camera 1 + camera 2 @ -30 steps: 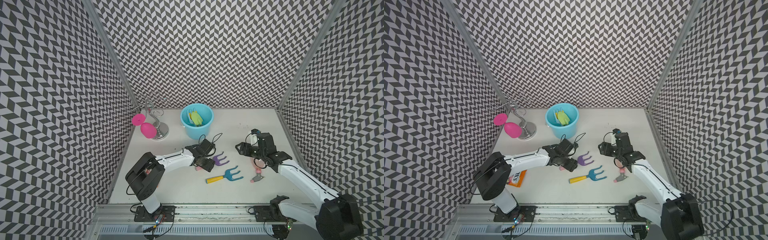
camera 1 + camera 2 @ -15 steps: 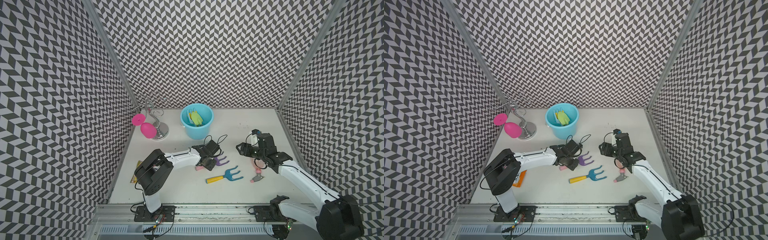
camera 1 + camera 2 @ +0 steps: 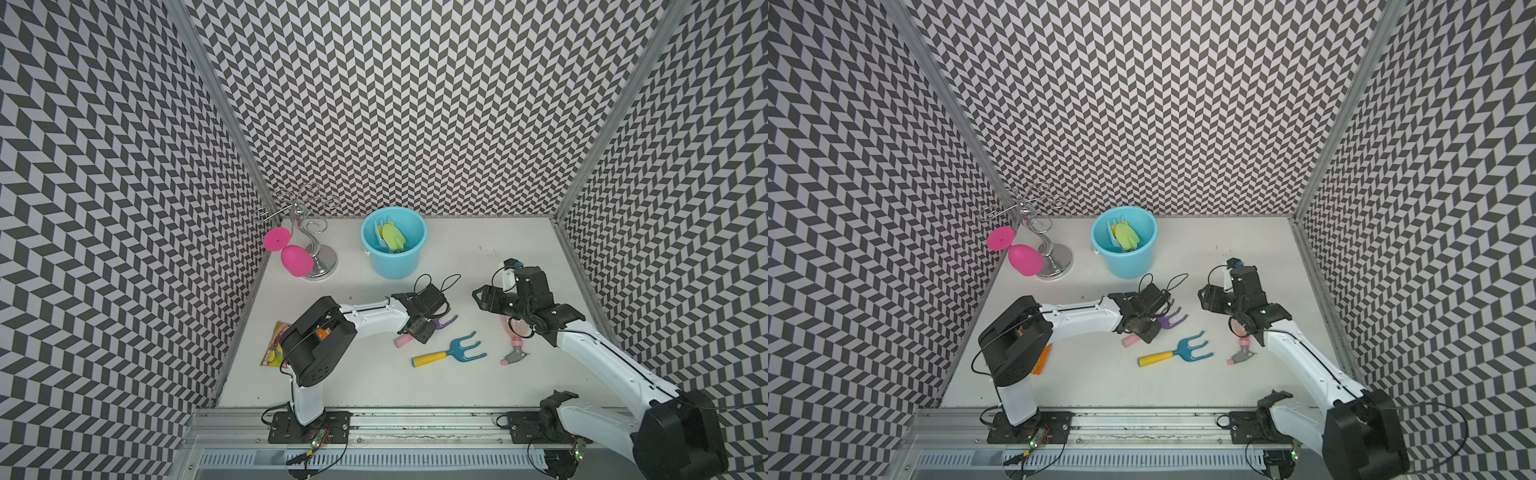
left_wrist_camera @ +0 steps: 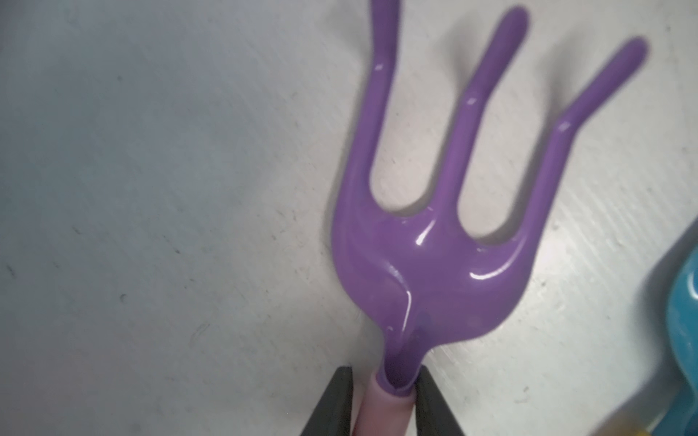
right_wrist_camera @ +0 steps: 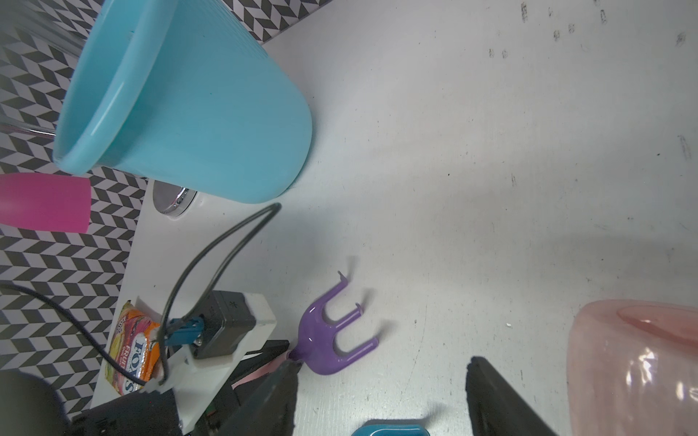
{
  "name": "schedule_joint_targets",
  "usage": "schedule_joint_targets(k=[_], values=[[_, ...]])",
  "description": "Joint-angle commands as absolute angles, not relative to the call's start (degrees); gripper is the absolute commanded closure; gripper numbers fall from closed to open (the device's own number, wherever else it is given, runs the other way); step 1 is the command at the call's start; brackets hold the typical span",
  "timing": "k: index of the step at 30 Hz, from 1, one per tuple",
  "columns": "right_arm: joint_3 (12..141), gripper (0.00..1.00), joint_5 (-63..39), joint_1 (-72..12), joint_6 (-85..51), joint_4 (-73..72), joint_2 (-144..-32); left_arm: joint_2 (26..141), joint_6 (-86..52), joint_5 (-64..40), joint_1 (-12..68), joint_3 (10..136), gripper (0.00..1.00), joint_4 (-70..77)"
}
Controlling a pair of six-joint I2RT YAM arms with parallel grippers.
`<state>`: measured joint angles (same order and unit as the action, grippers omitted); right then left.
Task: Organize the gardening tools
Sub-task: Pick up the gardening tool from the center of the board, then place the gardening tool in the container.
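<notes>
A purple fork (image 3: 444, 322) with a pink handle lies on the white table near the middle, also in the left wrist view (image 4: 426, 271). My left gripper (image 3: 419, 328) is closing on that handle where it meets the head, the fingers (image 4: 430, 400) on both sides. A blue fork (image 3: 457, 351) with a yellow handle lies just in front. The pink spray bottle (image 3: 517, 340) lies to the right, partly under my right arm. My right gripper (image 3: 482, 297) hovers open and holds nothing; its wrist view shows its gripper (image 5: 381, 368) above the table.
A light-blue bucket (image 3: 395, 266) at the back holds green, yellow and pale-blue tools (image 3: 392, 235). A magenta wine glass (image 3: 296, 261) hangs on a chrome stand (image 3: 320, 257) at the back left. An orange snack packet (image 3: 274, 345) lies by the left wall.
My left gripper slid right along the pink handle towards the purple head and is closing on it. The right arm has stayed still.
</notes>
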<state>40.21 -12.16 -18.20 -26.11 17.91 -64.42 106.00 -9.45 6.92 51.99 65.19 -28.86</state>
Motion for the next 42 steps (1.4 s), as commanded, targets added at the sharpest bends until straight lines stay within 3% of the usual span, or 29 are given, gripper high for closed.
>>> schedule_joint_targets(k=[1, 16, 26, 34, 42], values=[[40.2, 0.28, -11.4, -18.1, -26.3, 16.4, -63.7, 106.1, -8.3, 8.6, 52.4, 66.2, 0.73, -28.2], [40.6, 0.28, -9.2, -15.5, -27.4, 17.1, -59.9, 99.2, -7.3, 7.9, 51.9, 71.0, 0.91, -25.6], [39.9, 0.28, -9.4, -14.6, -28.8, 15.3, -57.4, 93.9, -9.5, 4.4, 48.0, 78.7, 0.92, -22.9], [42.9, 0.28, -17.8, -15.4, -26.2, 13.9, -59.8, 93.9, -12.4, 1.7, 42.4, 85.6, 0.92, -21.6], [48.8, 0.27, -18.5, -18.1, -25.7, 12.9, -62.0, 95.1, -13.8, 4.3, 36.5, 91.5, 0.91, -20.3]])
